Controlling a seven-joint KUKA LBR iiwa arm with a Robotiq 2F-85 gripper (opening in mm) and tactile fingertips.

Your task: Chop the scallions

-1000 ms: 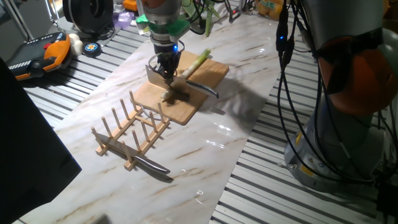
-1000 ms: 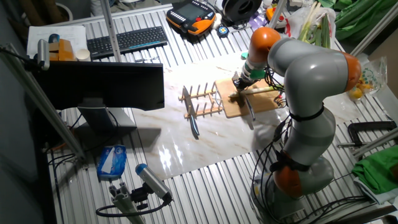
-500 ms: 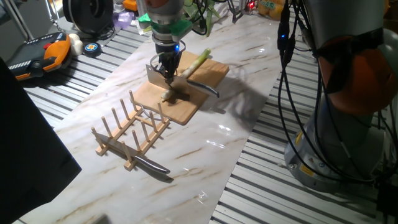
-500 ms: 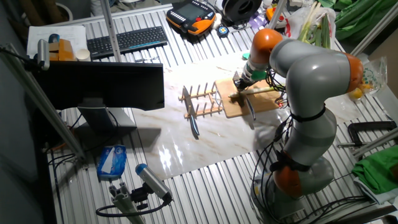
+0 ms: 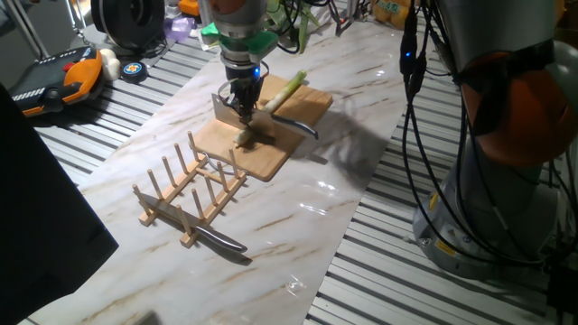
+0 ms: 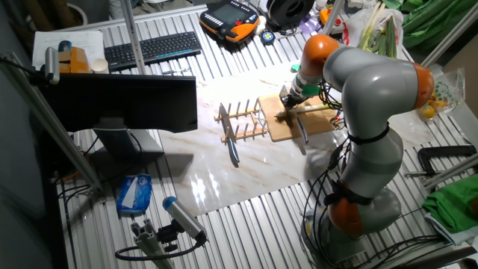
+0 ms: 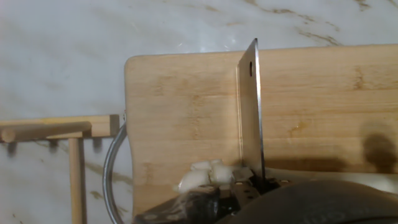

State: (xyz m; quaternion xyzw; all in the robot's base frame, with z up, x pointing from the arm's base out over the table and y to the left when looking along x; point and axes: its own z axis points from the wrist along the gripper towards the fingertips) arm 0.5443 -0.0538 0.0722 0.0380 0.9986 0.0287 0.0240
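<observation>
A wooden cutting board [image 5: 271, 149] lies on the marble table. The scallions [image 5: 284, 88] are a pale green and white stalk lying across the board's far edge, also visible from the other side [image 6: 320, 108]. Short white cut pieces [image 5: 244, 138] sit on the board, and in the hand view these pieces [image 7: 208, 174] lie just left of the blade. My gripper [image 5: 242, 106] hangs over the board, shut on a cleaver [image 5: 223, 106]. Its blade [image 7: 252, 112] stands edge-on over the board [image 7: 180, 112]. In the other fixed view my gripper [image 6: 288, 100] is above the board [image 6: 302, 125].
A second knife with a dark handle [image 5: 296, 128] rests on the board's right side. A wooden dish rack [image 5: 191, 191] stands in front of the board, with another knife [image 5: 220, 240] lying beside it. Cables and the arm's base [image 5: 492, 208] are on the right.
The gripper and cleaver have barely shifted. The cut pieces below the blade show a little more plainly now.
</observation>
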